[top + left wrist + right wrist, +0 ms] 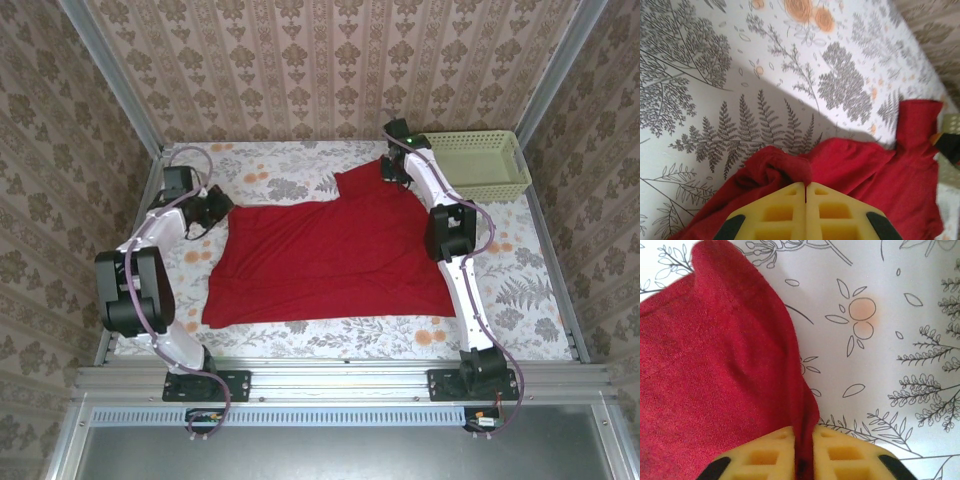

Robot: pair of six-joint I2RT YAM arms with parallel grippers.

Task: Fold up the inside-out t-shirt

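Left gripper (805, 186): yellow fingers (785, 210) pressed together with only a thin seam between them. A bunched fold of the t-shirt (865, 180) is gathered at their tips and appears pinched there. In the top view this gripper (213, 210) sits at the garment's far-left corner, arm bent back along the left edge of the table (520, 270). Right gripper (804, 432): yellow fingers (840, 455) closed on a narrow ridge of red cloth that runs up between them. The cloth (715, 380) spreads wide to the left of that ridge, with bare printed surface (890, 315) to the right. In the top view this gripper (397, 168) is at the garment's far-right corner, arm reaching from the near right base across the shirt's right edge. T-shirt (330, 260): plain red, lying mostly flat across the middle of the table. The near edge is straight and roughly parallel to the front rail. The far edge steps up on the right into a raised flap that ends at the right gripper. Table: covered in a pale cloth printed with grey ferns and orange flowers. Basket (480, 165): pale green, slotted sides, at the far-right corner of the table, just beside the right gripper and apart from the shirt. Walls (330, 60): patterned beige paper on three sides.
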